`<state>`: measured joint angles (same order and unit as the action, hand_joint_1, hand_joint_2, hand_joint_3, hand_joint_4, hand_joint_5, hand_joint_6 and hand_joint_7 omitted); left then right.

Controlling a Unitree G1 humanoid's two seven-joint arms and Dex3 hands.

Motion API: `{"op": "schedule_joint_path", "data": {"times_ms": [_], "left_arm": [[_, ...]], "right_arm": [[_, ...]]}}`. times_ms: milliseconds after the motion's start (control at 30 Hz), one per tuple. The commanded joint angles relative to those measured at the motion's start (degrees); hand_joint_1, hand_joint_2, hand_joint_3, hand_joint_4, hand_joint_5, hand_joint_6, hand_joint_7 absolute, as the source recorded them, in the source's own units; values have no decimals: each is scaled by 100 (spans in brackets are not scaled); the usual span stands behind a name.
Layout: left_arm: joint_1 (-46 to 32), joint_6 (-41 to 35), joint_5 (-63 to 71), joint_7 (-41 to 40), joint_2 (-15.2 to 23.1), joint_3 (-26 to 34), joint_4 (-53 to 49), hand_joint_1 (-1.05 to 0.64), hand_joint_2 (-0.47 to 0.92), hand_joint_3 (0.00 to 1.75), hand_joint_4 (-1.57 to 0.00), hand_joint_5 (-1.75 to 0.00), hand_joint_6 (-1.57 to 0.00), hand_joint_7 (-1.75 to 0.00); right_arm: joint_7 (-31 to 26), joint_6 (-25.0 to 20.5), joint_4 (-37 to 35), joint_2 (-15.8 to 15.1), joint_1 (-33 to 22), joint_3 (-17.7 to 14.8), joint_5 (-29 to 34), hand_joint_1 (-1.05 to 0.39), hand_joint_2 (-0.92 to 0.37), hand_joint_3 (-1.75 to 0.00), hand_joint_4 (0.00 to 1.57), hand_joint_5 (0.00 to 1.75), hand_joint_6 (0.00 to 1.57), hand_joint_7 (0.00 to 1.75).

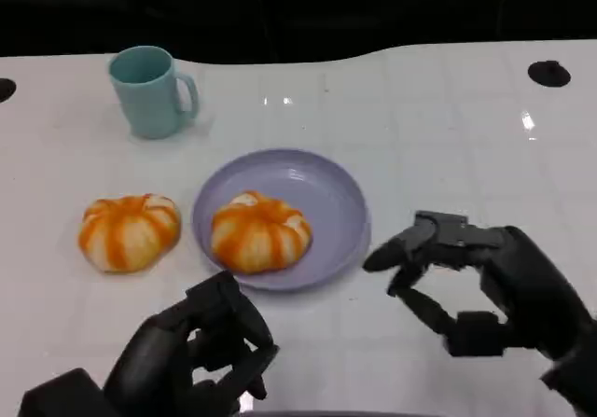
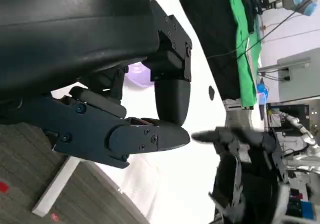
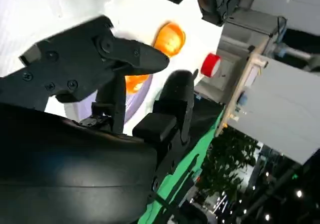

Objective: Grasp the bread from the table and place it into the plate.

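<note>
Black right hand (image 1: pixel 466 282) spread beside plate (image 1: pixel 340 216), left hand (image 1: pixel 201 356) seemingly empty

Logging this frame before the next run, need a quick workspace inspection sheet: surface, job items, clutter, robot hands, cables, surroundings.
Surface: white table, two dark round holes near its far edge.
Job's things: lilac plate mid-table; one orange-striped bread in the plate; a second bread on the table, just outside the plate on the left robot hand's side.
Clutter: teal mug, upright, beyond the loose bread.
Robot hands: left robot hand near the table's front edge, fingers curled, holding nothing; right robot hand beside the plate, fingers apart, empty.
Cables: thin cables off the table in the left wrist view.
Surroundings: green cloth, lab equipment behind.
</note>
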<state>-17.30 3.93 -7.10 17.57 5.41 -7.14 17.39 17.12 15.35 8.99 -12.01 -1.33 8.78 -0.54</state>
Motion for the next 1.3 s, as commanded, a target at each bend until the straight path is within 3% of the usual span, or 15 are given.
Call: {"op": "schedule_joint_path", "data": {"times_ms": [33,133,367,700,1300], "left_arm": [[17,52,-16,0,70,41,-39,-54,92,44,-67,-175,-46,-170],[37,28,-46,9,76,55,-49,-53,92,43,-67,-175,-46,-171],[82,114,-76,50,110,99,-150,-52,92,43,-66,-175,-45,-172],[106,291,-195,152,149,213,-342,-52,92,46,-68,-175,-47,-172],[195,288,-180,157,141,219,-501,-50,92,41,-67,-175,-48,-171]], "right_arm": [[97,11,305,-148,-299,-168,-99,-17,-41,-131,75,151,79,128],[93,-312,749,-121,-721,-302,-340,-18,-41,-130,80,155,81,131],[-49,-476,1097,-27,-1240,-445,-308,-20,-46,-122,78,167,78,140],[-309,255,198,171,-1179,-500,-20,-21,-50,-114,78,175,74,144],[-668,696,-322,245,-1060,-533,272,-21,-43,-118,91,175,81,140]]}}
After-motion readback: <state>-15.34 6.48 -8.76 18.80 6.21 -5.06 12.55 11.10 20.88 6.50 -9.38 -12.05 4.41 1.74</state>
